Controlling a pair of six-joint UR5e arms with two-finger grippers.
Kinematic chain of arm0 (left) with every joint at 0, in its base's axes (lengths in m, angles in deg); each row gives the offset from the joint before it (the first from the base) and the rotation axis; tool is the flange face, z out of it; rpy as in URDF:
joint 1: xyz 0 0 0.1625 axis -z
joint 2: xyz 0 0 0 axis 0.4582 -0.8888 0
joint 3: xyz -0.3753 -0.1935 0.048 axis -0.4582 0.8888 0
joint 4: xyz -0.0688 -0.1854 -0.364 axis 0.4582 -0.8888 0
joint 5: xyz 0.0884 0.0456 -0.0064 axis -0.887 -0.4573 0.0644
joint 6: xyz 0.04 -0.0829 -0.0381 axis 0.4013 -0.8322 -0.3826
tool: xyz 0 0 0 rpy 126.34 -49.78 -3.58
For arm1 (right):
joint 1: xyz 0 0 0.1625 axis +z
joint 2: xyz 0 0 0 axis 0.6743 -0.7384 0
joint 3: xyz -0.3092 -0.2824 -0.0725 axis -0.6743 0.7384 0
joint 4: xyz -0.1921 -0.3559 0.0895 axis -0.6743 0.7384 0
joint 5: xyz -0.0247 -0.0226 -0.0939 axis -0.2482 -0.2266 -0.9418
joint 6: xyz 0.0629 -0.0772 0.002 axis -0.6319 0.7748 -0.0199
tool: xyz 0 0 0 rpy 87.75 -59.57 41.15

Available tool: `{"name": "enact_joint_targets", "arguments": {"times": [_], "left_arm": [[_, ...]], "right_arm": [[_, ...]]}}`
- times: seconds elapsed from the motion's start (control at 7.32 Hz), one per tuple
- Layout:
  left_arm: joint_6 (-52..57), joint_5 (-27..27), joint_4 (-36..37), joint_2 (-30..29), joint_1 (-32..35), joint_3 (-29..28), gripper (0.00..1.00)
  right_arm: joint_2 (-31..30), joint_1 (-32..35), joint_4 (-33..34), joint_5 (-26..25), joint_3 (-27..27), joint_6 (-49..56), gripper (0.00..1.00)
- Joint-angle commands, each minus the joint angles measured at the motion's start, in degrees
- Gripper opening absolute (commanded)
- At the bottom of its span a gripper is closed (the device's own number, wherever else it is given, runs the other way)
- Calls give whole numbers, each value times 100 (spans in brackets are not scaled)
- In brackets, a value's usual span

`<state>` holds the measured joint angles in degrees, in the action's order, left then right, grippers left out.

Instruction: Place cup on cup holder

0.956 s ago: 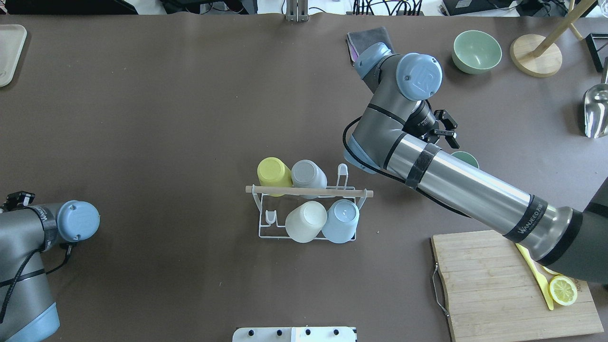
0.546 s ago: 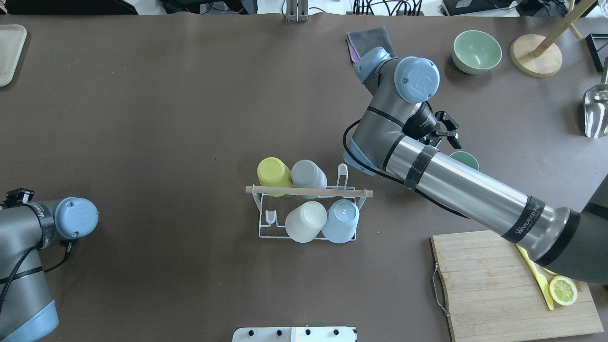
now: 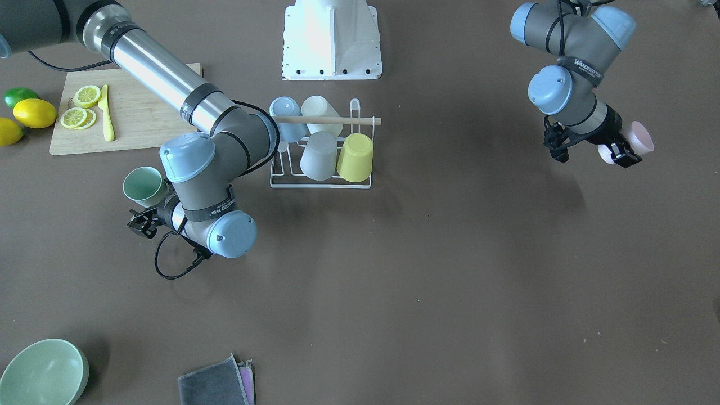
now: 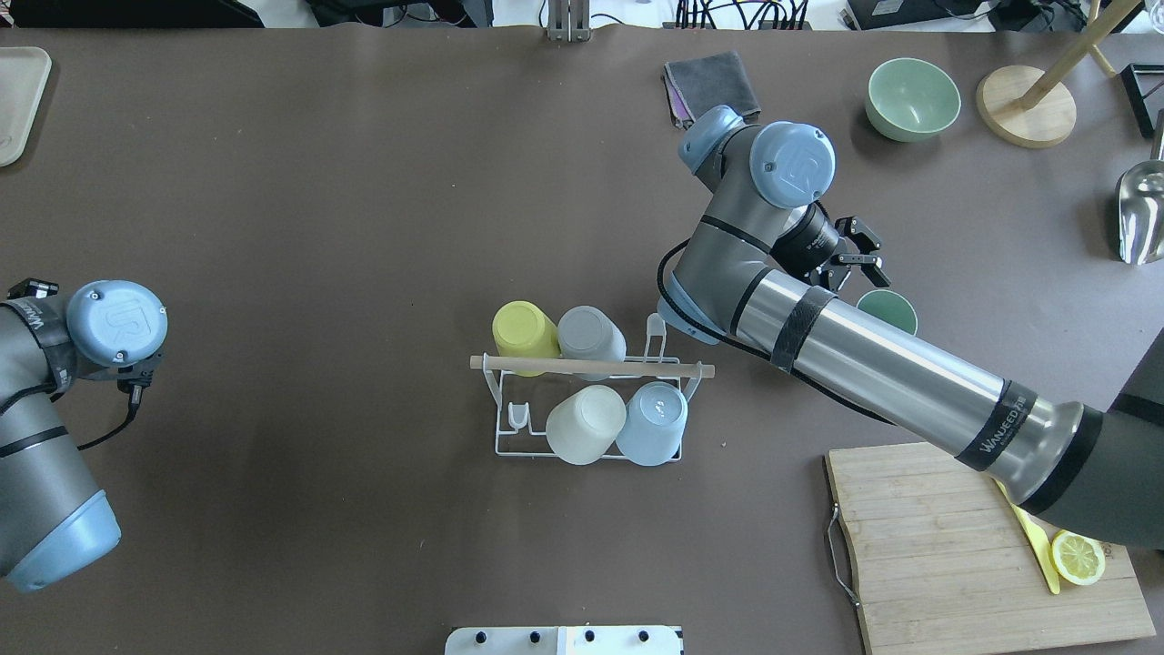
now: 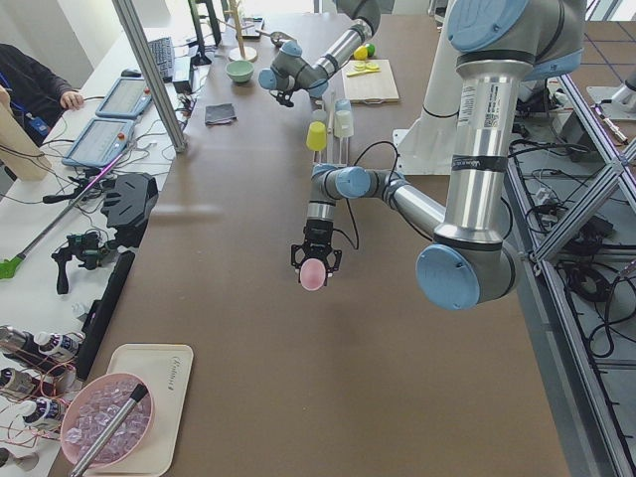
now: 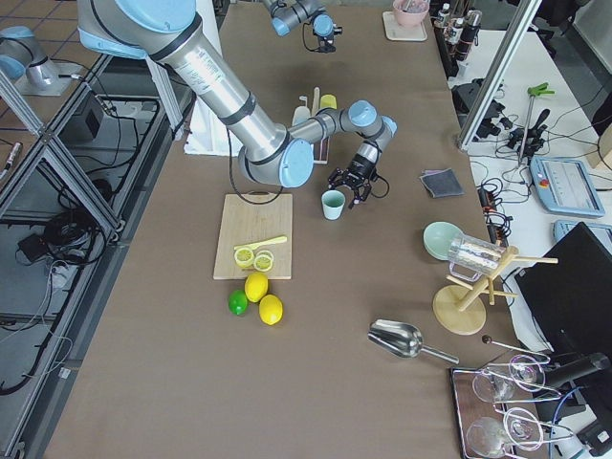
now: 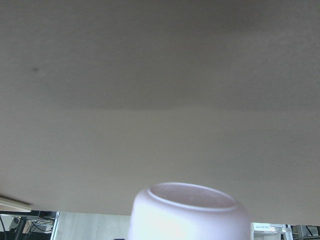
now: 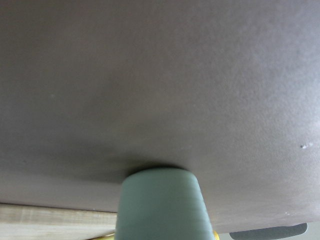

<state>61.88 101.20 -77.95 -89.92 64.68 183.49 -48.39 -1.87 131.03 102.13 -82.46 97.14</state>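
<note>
The white wire cup holder [image 4: 693,370] with its wooden rod stands mid-table and carries yellow, grey, cream and blue cups; it also shows in the front view [image 3: 360,120]. My left gripper [image 3: 592,151] is shut on a pink cup [image 3: 641,138], held above the table far to the holder's left; the cup fills the bottom of the left wrist view [image 7: 190,212]. My right gripper [image 4: 864,250] is open, close beside an upright green cup [image 4: 891,309] on the table, right of the holder. The green cup also shows in the right wrist view [image 8: 162,205].
A wooden cutting board [image 4: 937,546] with lemon slices and a yellow knife lies front right. A green bowl [image 4: 912,98], grey cloth [image 4: 714,82], wooden stand [image 4: 1026,105] and metal scoop [image 4: 1141,214] sit at the back right. A tray [image 4: 18,100] is at the back left.
My left arm has swung forward, away from the robot's base. My right arm has shifted slightly, uncovering more of the green cup; its gripper stays open.
</note>
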Motion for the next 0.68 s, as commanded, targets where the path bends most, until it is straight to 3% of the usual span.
{"name": "enact_joint_targets", "arguments": {"times": [0.0,0.14,0.55], "left_arm": [[12,-17,131,-674,284,-7,62],[3,-26,176,-1017,442,-25,62],[-32,-8,81,-1257,890,221,62]], "right_arm": [[-10,-89,-1,-76,117,16,99],[-10,-98,-1,-76,118,16,99],[-27,-159,-10,-111,197,16,99]]}}
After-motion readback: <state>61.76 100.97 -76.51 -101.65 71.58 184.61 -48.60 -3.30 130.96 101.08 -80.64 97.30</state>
